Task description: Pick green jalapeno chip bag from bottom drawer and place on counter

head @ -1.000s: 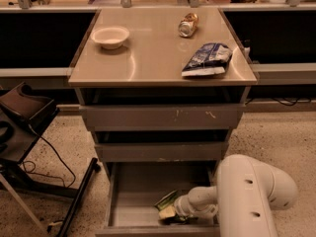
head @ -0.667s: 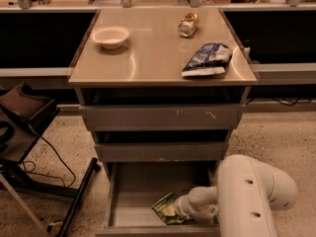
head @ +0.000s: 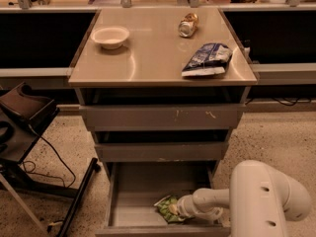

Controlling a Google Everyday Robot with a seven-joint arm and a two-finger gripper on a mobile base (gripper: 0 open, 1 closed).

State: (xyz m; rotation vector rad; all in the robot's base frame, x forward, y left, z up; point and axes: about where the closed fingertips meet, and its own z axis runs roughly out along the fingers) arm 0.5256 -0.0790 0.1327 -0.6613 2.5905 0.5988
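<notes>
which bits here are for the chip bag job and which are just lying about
For the job: green jalapeno chip bag; bottom drawer, open; counter; gripper, down in that drawer at the bag.
Lying about, on the counter: white bowl; tipped can; blue-and-white bag.

3 drwrs (head: 160, 117), 2 bags (head: 206, 59) (head: 167, 207), bowl (head: 110, 36), can (head: 188, 24), gripper (head: 177, 209) (btm drwr (head: 140, 189)).

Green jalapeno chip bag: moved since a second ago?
No: green jalapeno chip bag stays near the front edge of the bottom drawer, at the gripper.
</notes>
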